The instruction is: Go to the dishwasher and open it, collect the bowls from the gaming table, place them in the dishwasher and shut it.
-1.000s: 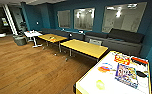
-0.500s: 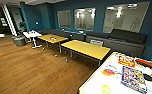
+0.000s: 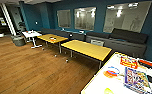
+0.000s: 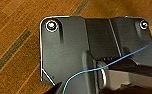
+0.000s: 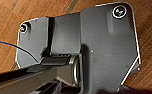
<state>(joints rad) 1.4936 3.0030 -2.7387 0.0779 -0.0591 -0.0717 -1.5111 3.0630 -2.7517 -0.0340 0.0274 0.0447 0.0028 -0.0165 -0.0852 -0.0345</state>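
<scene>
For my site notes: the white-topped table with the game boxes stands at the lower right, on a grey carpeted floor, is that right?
Not quite. The gaming table with its game boxes is indeed at the lower right in the head view, but the floor is brown wooden planking, not grey carpet.

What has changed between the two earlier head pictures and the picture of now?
The camera has moved, not the things: the whole view shifted, so the white-topped gaming table with a yellow edge and its colourful board-game boxes sit further to the right. The yellow-topped tables and dark sofa kept their places.
</scene>
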